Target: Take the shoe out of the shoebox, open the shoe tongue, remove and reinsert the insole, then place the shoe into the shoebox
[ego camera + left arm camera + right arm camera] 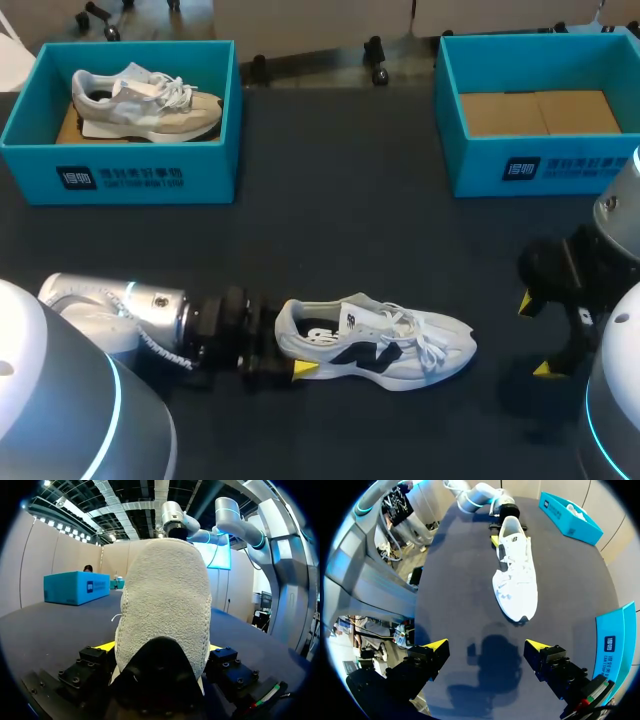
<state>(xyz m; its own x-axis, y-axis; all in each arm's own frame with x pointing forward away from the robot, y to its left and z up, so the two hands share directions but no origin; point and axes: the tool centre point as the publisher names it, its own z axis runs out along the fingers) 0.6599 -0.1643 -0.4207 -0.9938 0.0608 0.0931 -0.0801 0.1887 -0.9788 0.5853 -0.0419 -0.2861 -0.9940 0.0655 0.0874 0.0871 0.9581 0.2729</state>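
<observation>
Lower centre of the head view: white shoe (380, 345) with a black side logo, resting on its sole on the dark table (330, 230). Toe toward the right of the frame, heel toward the left, laces lying loose over the tongue. Well apart from both boxes.

Heel pinched by the left gripper (288, 350), reaching in low from the lower left, with one yellow-tipped finger on each side. In the left wrist view, textured heel filling the space between the two fingers and touching both.

Lower right of the frame: right gripper (535, 335), fingers spread wide and holding nothing, hovering over bare tabletop near the shoe's toe but clear of it. In the right wrist view, shoe lying ahead of the gripper, toe nearest the gap between the fingers, and the gripper's shadow on the table between the two.

Upper left of the frame: teal left shoebox (120, 170), holding a second beige-and-grey shoe (145, 100) with its toe toward the right. Upper right: teal right shoebox (520, 165), brown cardboard liner on its floor.
</observation>
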